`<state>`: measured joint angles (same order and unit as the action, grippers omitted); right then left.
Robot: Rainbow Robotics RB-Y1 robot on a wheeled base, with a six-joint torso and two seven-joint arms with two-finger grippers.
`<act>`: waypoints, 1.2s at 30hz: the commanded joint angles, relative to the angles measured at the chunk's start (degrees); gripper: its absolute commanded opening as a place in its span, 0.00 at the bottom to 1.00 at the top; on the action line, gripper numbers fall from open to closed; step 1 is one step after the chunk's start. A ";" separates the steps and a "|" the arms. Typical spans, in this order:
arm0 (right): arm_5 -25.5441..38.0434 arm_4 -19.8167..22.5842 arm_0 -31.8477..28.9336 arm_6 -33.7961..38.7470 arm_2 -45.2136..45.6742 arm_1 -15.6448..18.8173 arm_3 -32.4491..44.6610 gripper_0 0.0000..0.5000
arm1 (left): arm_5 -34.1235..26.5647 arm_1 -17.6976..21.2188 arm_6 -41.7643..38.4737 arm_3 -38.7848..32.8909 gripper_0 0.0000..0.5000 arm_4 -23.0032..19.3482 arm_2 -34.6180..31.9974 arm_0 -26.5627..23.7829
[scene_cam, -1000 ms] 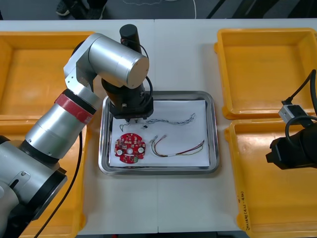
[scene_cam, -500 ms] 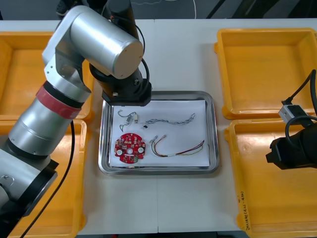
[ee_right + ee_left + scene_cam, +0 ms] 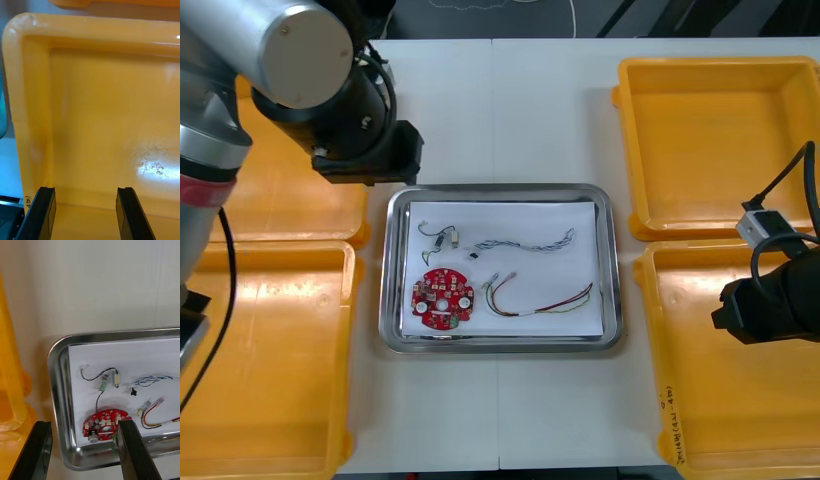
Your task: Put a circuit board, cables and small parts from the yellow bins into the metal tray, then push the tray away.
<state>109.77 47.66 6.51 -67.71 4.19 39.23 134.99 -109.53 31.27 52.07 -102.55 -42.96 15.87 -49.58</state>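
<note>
The metal tray (image 3: 605, 262) sits mid-table, white inside. In it lie a round red circuit board (image 3: 442, 297), a black cable (image 3: 432, 231) with a small metal part (image 3: 452, 238), a twisted blue and white cable (image 3: 525, 243) and a red and yellow cable (image 3: 538, 300). My left arm hovers above the tray's far-left corner; its gripper (image 3: 83, 450) is open with nothing between its fingers. The left wrist view looks down on the tray rim (image 3: 56, 367), the board (image 3: 103, 424) and the black cable (image 3: 98, 377). My right gripper (image 3: 84, 213) is open over the near-right yellow bin (image 3: 105, 112).
Yellow bins stand two on each side: far left (image 3: 220, 160), near left (image 3: 260, 370), far right (image 3: 725, 140), near right (image 3: 740, 400). Bare table lies beyond the tray and in front of it.
My left arm has risen and pulled back to the left, off the tray, leaving the black cable and small metal part lying there. The right arm is just starting to move.
</note>
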 commanded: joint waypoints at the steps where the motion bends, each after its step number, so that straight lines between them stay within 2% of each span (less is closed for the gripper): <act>1: 0.23 -4.15 1.93 -4.37 -6.65 -0.65 4.23 0.94 | -0.47 7.76 3.83 -2.21 1.00 -4.94 -1.37 -2.10; 5: 0.23 -9.25 4.56 -10.17 -12.89 -0.65 4.84 0.93 | 0.02 12.85 4.79 -3.71 1.00 -8.63 -1.46 0.28; 8: 0.23 -9.42 6.85 -13.77 -15.79 -1.00 4.84 0.91 | 0.72 14.79 5.94 -5.29 1.00 -9.86 -3.83 3.35; 14: 0.23 -8.72 11.86 -20.98 -20.80 -3.02 4.76 0.90 | -0.47 14.96 12.97 -9.77 1.00 -9.51 -13.32 12.32; 17: 0.23 -8.55 14.67 -23.53 -23.61 -4.08 4.84 0.90 | -0.47 15.14 15.60 -11.44 1.00 -9.07 -16.05 15.92; 23: 0.23 -8.72 19.59 -24.67 -30.64 -5.92 2.38 0.90 | -0.47 15.40 20.44 -14.17 1.00 -8.54 -21.06 21.81; 27: 0.23 -9.60 22.40 -25.55 -34.86 -6.89 0.27 0.90 | -0.47 15.40 20.61 -15.66 1.00 -8.45 -23.61 24.98; 31: 0.23 -12.24 25.74 -30.47 -38.99 -8.91 -2.45 0.90 | -0.47 15.40 20.70 -17.33 1.00 -8.28 -25.98 28.14; 36: 0.23 -11.80 29.44 -34.34 -42.24 -10.58 -5.53 0.90 | -0.47 15.40 20.18 -19.61 1.00 -7.22 -28.70 31.57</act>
<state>109.79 35.72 32.40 -101.60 -35.84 30.46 129.70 -109.61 44.50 72.40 -119.19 -51.21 -9.99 -20.42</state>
